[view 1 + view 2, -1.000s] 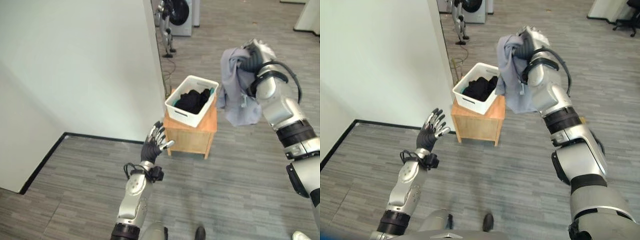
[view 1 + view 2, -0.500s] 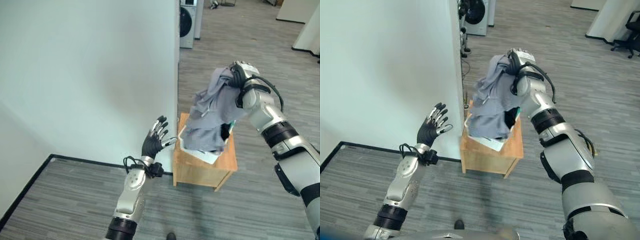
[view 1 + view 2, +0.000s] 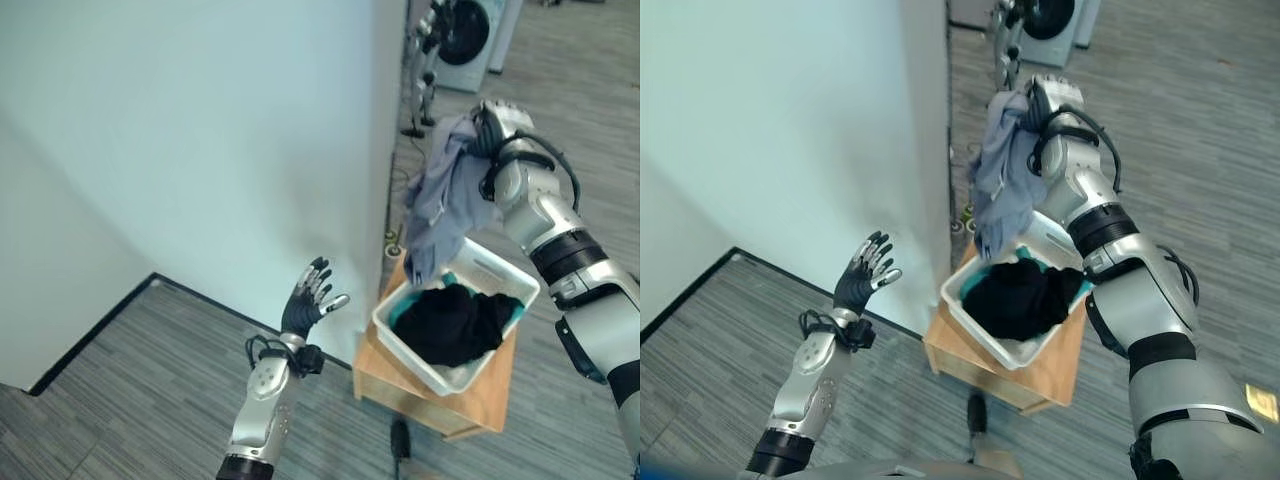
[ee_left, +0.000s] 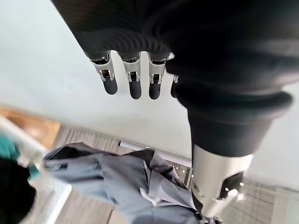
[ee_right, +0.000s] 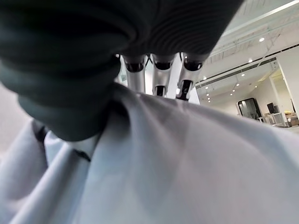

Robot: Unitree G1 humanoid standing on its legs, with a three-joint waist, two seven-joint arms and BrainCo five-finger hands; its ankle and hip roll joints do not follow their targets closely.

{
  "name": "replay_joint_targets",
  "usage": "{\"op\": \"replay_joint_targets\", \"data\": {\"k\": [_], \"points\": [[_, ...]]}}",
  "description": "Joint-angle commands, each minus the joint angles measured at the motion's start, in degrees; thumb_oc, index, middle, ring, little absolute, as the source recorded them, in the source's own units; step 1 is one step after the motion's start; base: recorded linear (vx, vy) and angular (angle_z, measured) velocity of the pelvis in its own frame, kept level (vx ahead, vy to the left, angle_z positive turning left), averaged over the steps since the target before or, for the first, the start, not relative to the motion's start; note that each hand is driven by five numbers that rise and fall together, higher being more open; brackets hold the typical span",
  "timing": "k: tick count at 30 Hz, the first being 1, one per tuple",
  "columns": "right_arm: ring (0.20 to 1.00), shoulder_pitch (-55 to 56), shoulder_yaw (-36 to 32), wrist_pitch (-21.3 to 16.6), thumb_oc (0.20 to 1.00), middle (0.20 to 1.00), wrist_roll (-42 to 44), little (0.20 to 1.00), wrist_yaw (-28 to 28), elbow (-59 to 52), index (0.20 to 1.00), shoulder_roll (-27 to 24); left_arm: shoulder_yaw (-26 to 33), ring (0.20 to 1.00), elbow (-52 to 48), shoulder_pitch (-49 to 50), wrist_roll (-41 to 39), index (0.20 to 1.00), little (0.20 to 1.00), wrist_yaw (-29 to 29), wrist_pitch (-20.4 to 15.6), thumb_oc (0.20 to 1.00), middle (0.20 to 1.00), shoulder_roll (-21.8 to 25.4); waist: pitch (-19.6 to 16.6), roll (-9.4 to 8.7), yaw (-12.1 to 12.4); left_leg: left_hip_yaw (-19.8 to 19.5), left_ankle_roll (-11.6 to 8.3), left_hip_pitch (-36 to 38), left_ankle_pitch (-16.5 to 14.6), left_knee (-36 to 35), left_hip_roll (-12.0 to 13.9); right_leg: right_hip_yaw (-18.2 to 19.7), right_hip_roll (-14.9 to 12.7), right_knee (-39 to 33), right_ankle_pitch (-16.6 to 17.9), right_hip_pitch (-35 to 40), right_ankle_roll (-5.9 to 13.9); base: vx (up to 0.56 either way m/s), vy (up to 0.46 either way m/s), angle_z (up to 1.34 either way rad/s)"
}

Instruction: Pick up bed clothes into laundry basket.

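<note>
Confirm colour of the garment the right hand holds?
Pale grey-blue garment, clearest in the left eye view.

One grey garment [image 3: 440, 195], one white basket [image 3: 478, 268], one wooden stand [image 3: 478, 398].

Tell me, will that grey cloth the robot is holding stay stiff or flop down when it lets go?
Probably flop: the grey cloth hangs in loose folds from the right hand. It looks light, bunched in one hand held high. It would likely drop, crumpling, into the white basket below it, onto the dark clothes.
</note>
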Motion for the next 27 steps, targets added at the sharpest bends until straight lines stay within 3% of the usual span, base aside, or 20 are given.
{"op": "replay_joint_targets", "data": {"k": [1, 12, 22, 26, 27], "points": [[0.2, -7.1, -1.8, -0.1, 0.2, 0.2, -2.4, 0.2, -2.4, -2.1, 0.2, -4.2, -0.2, 1.0, -4.7, -0.2, -0.9, 1.0, 1.0, -0.2, -3.6, 1.0, 1.0, 0.4, -2.7, 1.53, -0.5, -2.2, -1.74, -4.2, 7.7, -3.9, 2.6, -4.3, -4.6, 0.8, -8.1, 9.1, 5.67, 0.08, -0.113, 0.01], [0.2, 3.2, -12.8, 2.4, 0.2, 0.2, -2.7, 0.2, 3.0, -23.9, 0.2, -6.4, 0.9, 1.0, -3.9, 1.8, -1.2, 1.0, 1.0, 0.6, -3.5, 1.0, 1.0, -0.5, -3.9, 2.21, -1.7, -0.9, -2.66, -2.2, 7.0, -3.9, 4.1, -3.3, -3.6, 0.8, -9.3, 11.5, 4.6, 0.04, -0.042, -0.17], [0.2, 14.9, -16.7, 2.7, 0.2, 0.2, -3.1, 0.2, 3.8, -25.2, 0.2, -5.4, 0.0, 1.0, -3.2, 1.3, -1.2, 1.0, 1.0, 0.1, -3.3, 1.0, 1.0, -0.8, -3.5, 2.56, -1.7, -0.1, -2.43, -2.1, 6.7, -3.9, 4.3, -3.1, -3.7, 0.8, -9.6, 11.4, 4.64, 0.01, -0.004, -0.03], [0.2, 25.0, -19.8, 2.7, 0.2, 0.2, -2.8, 0.2, 3.6, -28.4, 0.2, -1.9, -0.1, 1.0, -3.1, 1.6, -1.2, 1.0, 1.0, -0.3, -3.2, 1.0, 1.0, -1.4, -2.9, 3.02, -1.6, -0.3, -2.23, -2.9, 6.7, -3.9, 4.1, -3.4, -4.0, 0.8, -9.6, 10.9, 4.9, -0.01, 0.03, -0.07], [0.2, 30.6, -20.5, 2.5, 0.2, 0.2, -2.7, 0.2, 3.1, -29.1, 0.2, 1.0, -0.2, 1.0, -3.0, 1.9, -1.3, 1.0, 1.0, -0.7, -3.2, 1.0, 1.0, -1.8, -2.7, 3.19, -1.3, -0.5, -2.05, -3.2, 6.7, -3.9, 3.9, -3.6, -4.1, 0.8, -9.7, 10.8, 4.96, 0.01, 0.041, 0.02]]}}
